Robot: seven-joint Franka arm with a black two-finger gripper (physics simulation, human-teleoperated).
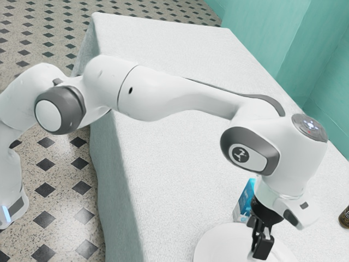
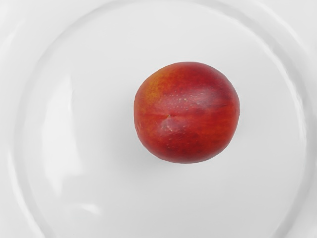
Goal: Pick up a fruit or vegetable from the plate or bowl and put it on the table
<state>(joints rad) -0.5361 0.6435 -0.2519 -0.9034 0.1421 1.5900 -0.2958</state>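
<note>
- Red-orange, near-round, smooth-skinned fruit [image 2: 186, 113] on rd. white plate [image 2: 262, 74]; pale nick faces wrist cam, long axis unclear.
- Black gripper [image 1: 263, 240]: can't tell opening or hold.

The cloth-covered table [image 1: 174, 164] supports a white plate [image 1: 212, 246] beneath the gripper [image 1: 262, 251], a blue-and-white carton [image 1: 246, 200] near it, and a brown container [image 1: 344, 218] farther from it.
</note>
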